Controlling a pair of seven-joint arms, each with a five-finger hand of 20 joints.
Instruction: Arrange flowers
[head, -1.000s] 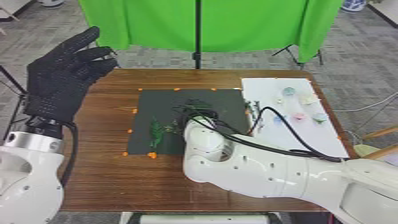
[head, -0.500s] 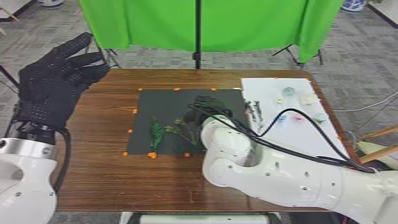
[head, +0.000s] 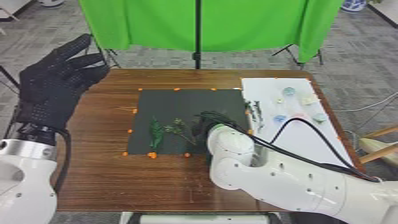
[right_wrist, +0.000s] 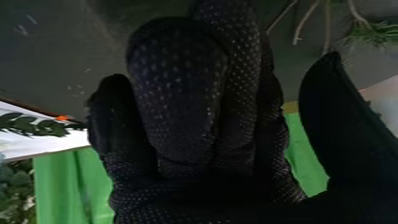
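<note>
Over the dark mat (head: 178, 102), near its right edge, right hand (head: 211, 120)

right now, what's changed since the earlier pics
The right robot hand has moved to the right and back toward the robot over the dark mat. The left robot hand has shifted slightly left and back. I can't tell whether anything was let go. The dark green sprig on the mat and the white sheet stayed put.
</note>
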